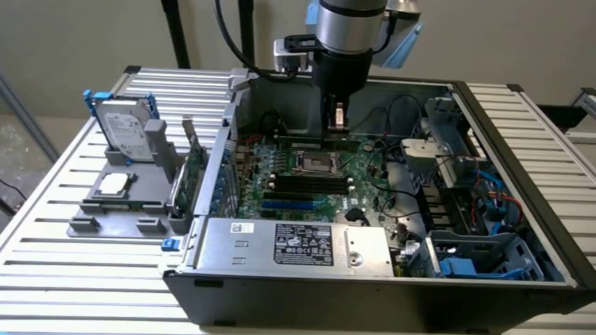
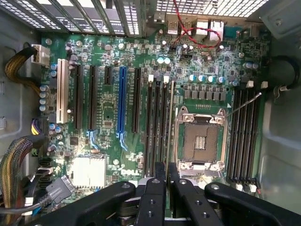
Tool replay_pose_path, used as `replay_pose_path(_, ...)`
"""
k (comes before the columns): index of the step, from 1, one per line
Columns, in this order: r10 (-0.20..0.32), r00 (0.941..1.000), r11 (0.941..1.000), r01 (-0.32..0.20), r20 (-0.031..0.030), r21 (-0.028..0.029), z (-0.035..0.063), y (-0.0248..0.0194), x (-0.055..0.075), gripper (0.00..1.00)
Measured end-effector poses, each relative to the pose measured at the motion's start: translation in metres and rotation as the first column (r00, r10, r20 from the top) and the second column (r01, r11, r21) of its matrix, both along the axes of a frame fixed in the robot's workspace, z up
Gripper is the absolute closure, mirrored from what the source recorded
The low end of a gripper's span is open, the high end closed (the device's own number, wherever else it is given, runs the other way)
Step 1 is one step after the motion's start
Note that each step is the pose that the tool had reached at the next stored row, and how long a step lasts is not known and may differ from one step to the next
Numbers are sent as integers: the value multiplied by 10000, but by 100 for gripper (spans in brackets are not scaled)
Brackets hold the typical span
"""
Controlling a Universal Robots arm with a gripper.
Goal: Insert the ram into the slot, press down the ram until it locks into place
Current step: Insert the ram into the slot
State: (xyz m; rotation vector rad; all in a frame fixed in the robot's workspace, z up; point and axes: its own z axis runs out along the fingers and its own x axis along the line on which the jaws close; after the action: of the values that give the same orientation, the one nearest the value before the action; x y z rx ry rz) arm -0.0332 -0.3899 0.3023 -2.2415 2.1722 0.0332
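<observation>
Inside the open case (image 1: 373, 296), well above the motherboard (image 2: 107, 109). At the gripper (image 2: 167, 188), fingers drawn in to a narrow gap and clamped on the top edge of the ram (image 2: 170, 122). Holds the stick upright and lengthwise along the slot (image 2: 168, 117) just beside the processor socket (image 2: 201, 141), at the end of a row of matching black sockets. Hanging clear above the groove; not yet latched.

Risks from here, as a judgement:
- Pressing with the stick tilted or off the groove, jamming one end and flexing the board.
- Pressing against end clips (image 2: 165, 78) not swung outward, blocking the lock.
- Sliding sideways toward the bare socket, bending its pins.
</observation>
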Motion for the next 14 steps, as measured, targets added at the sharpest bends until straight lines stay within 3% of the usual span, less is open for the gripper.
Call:
replay_pose_path(9,0,10000,10000,0,-17,-50,-101,-92,0,86)
replay_pose_path(14,0,10000,10000,0,-57,-73,-164,-100,-2,86)
